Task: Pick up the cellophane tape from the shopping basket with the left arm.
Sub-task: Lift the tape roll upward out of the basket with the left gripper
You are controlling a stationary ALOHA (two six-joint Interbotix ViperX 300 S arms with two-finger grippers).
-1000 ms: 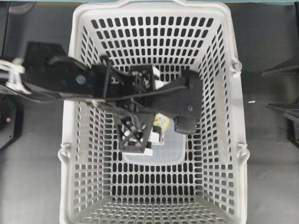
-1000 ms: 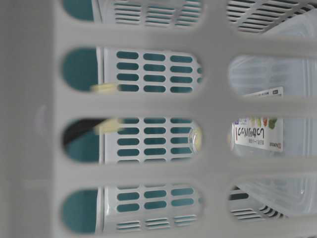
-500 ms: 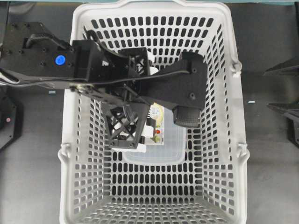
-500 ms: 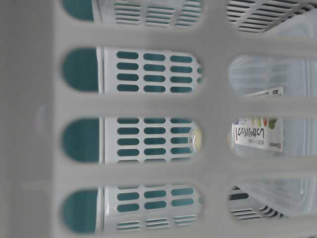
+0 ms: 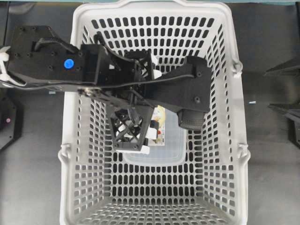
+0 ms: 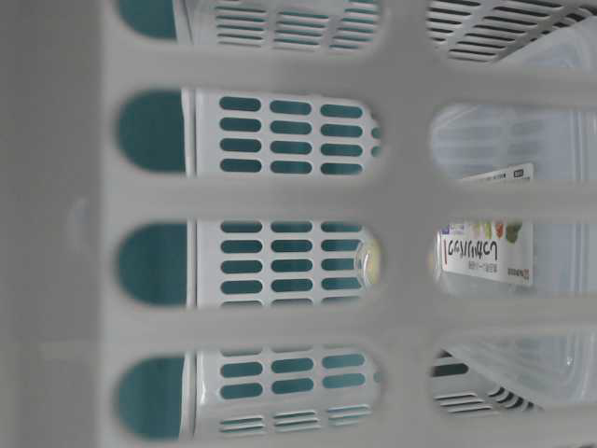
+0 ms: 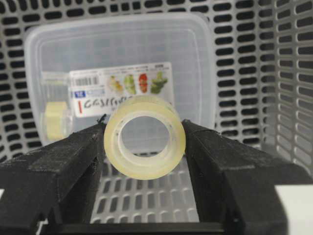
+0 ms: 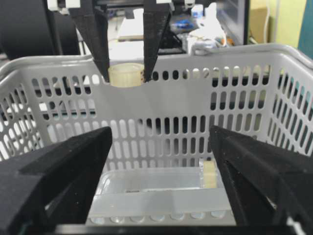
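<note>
Holding tape roll [image 7: 144,136] across outer rim: left claw [image 7: 144,147] half-closed, one pad [image 7: 78,152] each side, hole facing camera. Roll high in the basket [image 5: 75,117], about rim level, clear of lidded food box [image 7: 122,54] on floor; second small roll [image 7: 56,117] lies on box lid. Judgement: light, stiff ring, smooth sides slippery; squeeze across diameter suits, firm but not crushing. Right claw [image 8: 161,171] wide open, empty, outside basket.

Glossy pale-yellow translucent plastic tape roll [image 7: 144,136]; matt light-grey slotted plastic basket [image 7: 293,88]; smooth clear plastic rectangular box [image 7: 195,54].
</note>
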